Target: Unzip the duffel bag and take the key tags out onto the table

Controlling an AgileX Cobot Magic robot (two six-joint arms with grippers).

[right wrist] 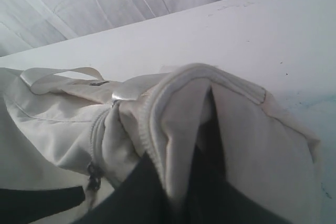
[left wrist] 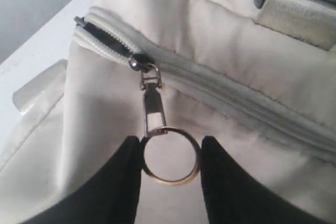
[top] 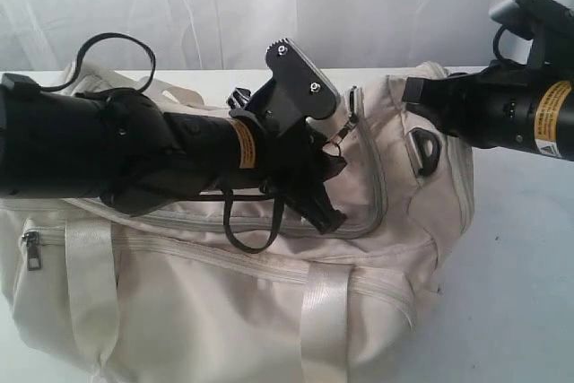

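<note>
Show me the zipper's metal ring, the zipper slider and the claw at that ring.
metal ring (left wrist: 169, 181), left wrist view, its lower rim.
zipper slider (left wrist: 140, 62), left wrist view, its body, on the duffel bag (left wrist: 220, 30).
left gripper (left wrist: 170, 145), left wrist view, midway between its fingertips.

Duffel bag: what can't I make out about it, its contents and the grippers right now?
- No view shows the key tags: the duffel bag is zipped nearly shut, inside hidden.
- Left wrist view: the left gripper flanks the pull ring; gripping or just touching, unclear.
- Right wrist view: pinched bag fabric hides the tips of the right gripper.
</note>
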